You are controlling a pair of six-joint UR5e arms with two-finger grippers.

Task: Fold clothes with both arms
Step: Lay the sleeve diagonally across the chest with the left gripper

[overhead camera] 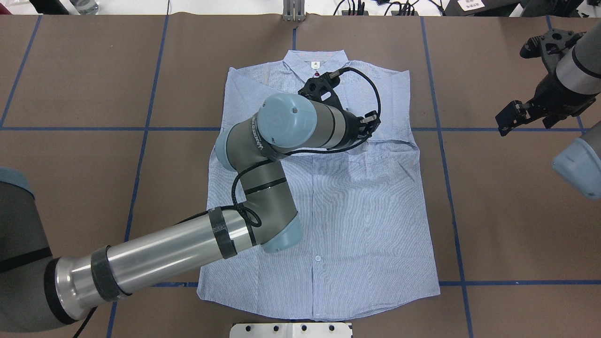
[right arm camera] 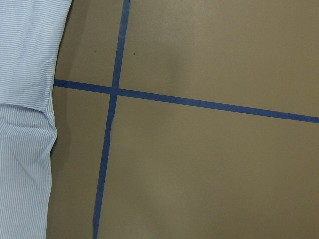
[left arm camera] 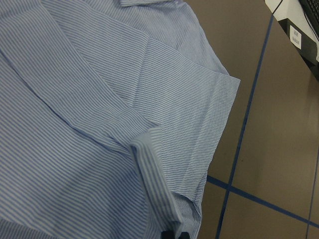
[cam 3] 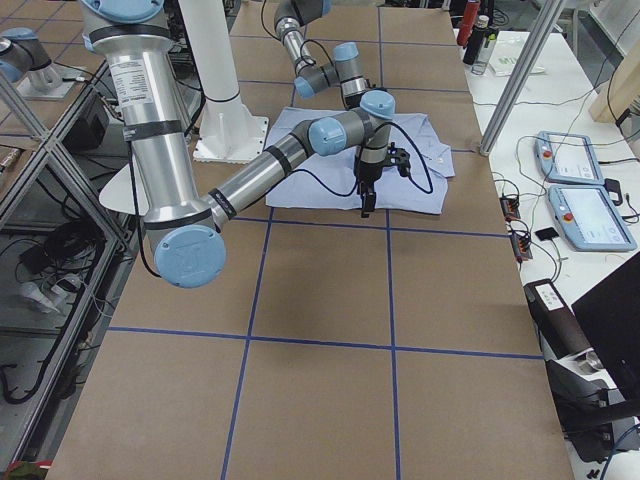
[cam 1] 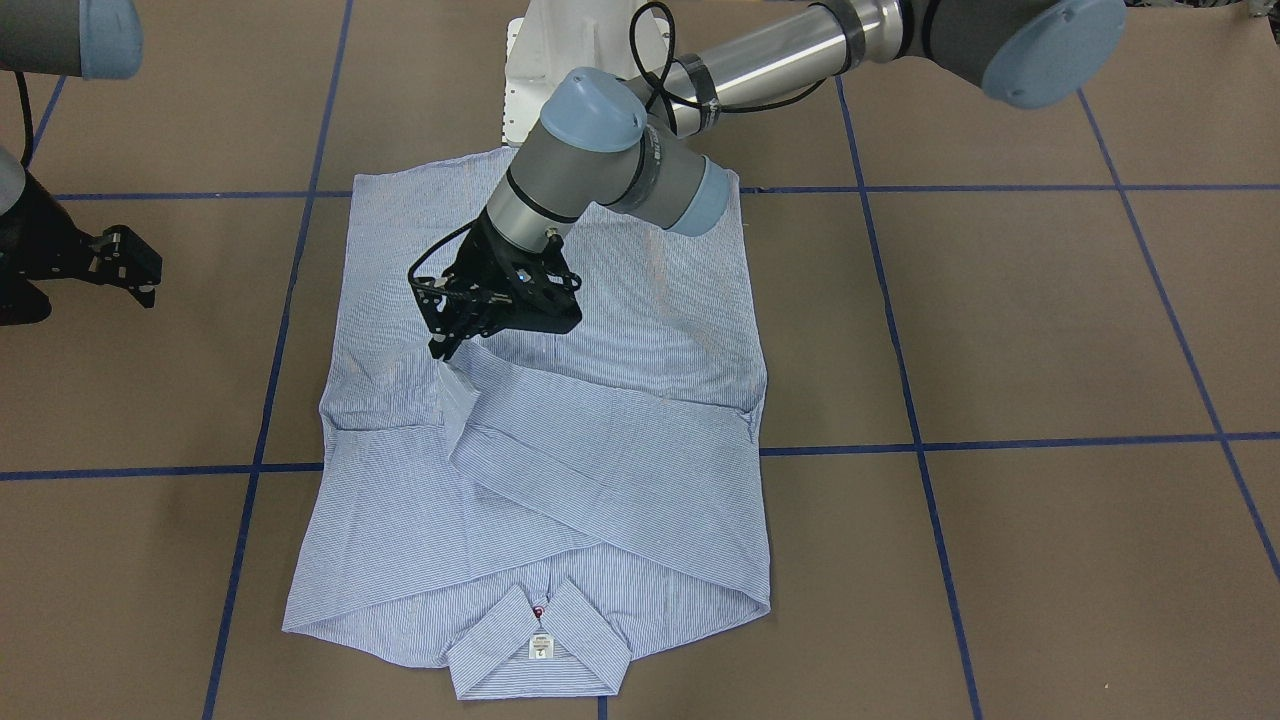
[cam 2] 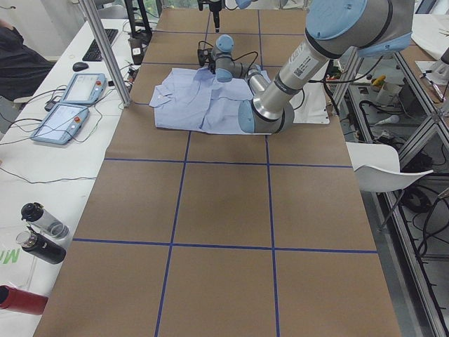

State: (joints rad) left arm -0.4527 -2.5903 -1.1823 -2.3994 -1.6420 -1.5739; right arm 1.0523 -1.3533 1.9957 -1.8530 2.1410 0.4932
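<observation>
With sleeves laid across the body, we judge the sleeve fold nearly done. The left pincer [cam 1: 443, 345] is on the cuff [cam 1: 458, 385], tips close; we can't tell if it grips. The right pincer [cam 1: 135, 270] is spread and empty, well aside. The shirt [cam 1: 650, 340] lies flat mid-table [cam 1: 1050, 330]: thin, limp, finely striped. Next comes the hem fold, which needs both arms.

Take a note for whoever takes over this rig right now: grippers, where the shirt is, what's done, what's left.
Left gripper: shut, apparently pinching the sleeve cuff over the chest.
Right gripper: open, empty, beside the shirt, over bare table.
Shirt: flat, front up, collar away from the robot.
Done: both sleeves crossed over the front.
Left: release the cuff, fold the body.
</observation>
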